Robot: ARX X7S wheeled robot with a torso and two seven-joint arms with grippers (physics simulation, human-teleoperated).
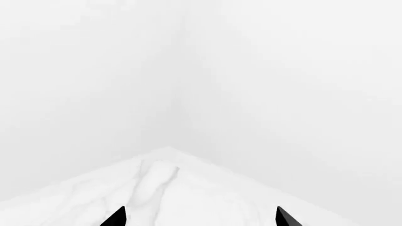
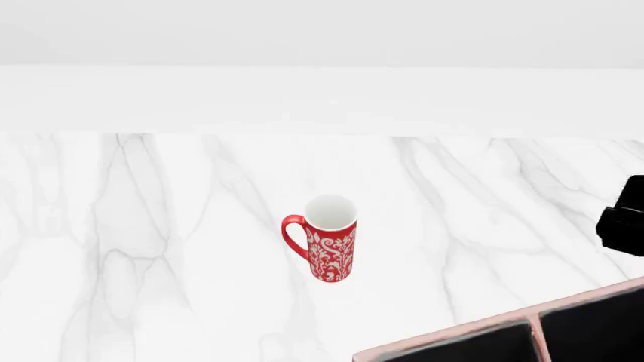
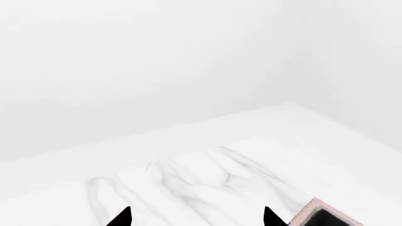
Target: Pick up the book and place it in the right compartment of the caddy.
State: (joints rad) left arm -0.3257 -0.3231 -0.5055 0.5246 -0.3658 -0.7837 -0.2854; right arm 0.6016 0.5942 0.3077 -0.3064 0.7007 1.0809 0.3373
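Note:
The book does not show clearly in any view. The caddy [image 2: 523, 332] shows only as a reddish-brown, pale-edged corner with two black-lined compartments at the bottom right of the head view; one corner of it also shows in the right wrist view [image 3: 323, 217]. My right gripper [image 3: 195, 219] is open and empty over the marble, beside that caddy corner. My left gripper [image 1: 201, 219] is open and empty above a corner of the table. A black shape [image 2: 626, 215] is cut off by the right edge of the head view; I cannot tell what it is.
A red-and-white patterned mug [image 2: 328, 240] stands upright in the middle of the white marble table [image 2: 151, 226], handle to the left. The table's far edge meets a white wall [image 2: 322, 90].

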